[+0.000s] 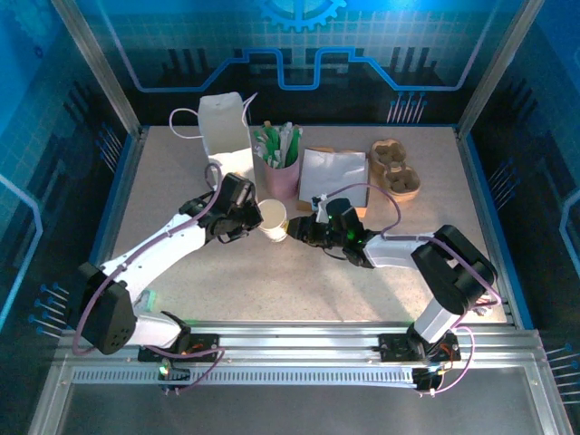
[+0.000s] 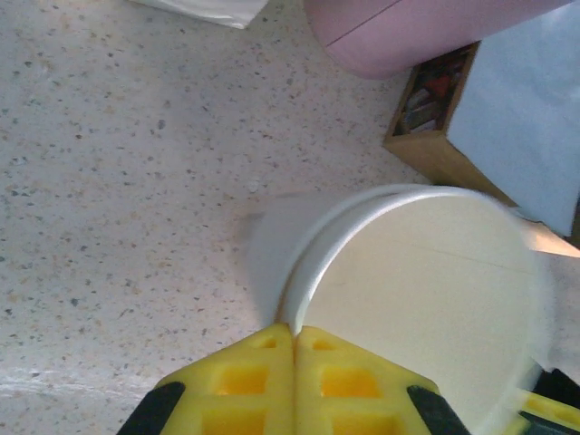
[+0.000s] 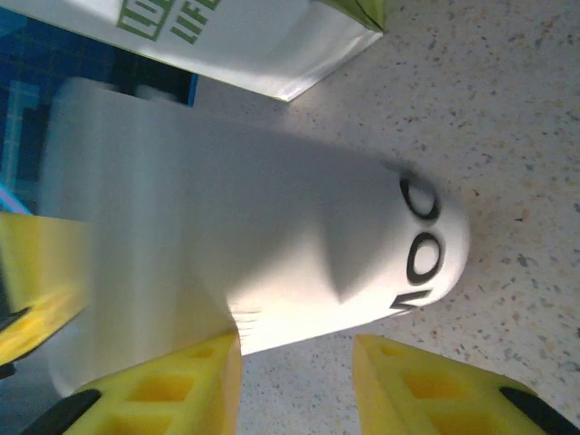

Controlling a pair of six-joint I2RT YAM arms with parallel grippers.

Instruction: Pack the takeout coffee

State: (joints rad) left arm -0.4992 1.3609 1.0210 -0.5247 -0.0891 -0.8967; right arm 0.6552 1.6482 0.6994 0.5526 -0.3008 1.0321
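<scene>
Paper cup (image 1: 274, 220) is held mouth-up just above the speckled table (image 1: 181, 181) near its middle, between the two grippers and with no lid on it. Left gripper (image 2: 294, 333) is fully closed, its yellow fingers (image 2: 245, 381) pressed together on the cup's rim, one finger over the inside and one over the outer wall. Right gripper (image 3: 297, 349) is parted to a moderate gap at the cup's lower side wall. One fingertip touches the wall, where a crease shows in the paper; the other stands clear of it, and this gripper holds nothing. Black logo lettering shows near the cup's base. Pink cup (image 1: 281, 177) of green-and-white sticks (image 1: 279, 140) stands just beyond the paper cup. White paper bag (image 1: 224, 127) with handles stands upright to the left of the pink cup, with the left arm's wrist lying between it and the paper cup. A small wooden box (image 2: 433, 104) sits beside the pink cup's foot, near the paper cup. A flat white packet (image 1: 333, 172) lies to the right of the pink cup, and a cardboard cup carrier (image 1: 396, 169) lies further right, well apart from the paper cup. A white item with green lettering (image 3: 236, 45) sits close behind the cup in the right wrist view.
</scene>
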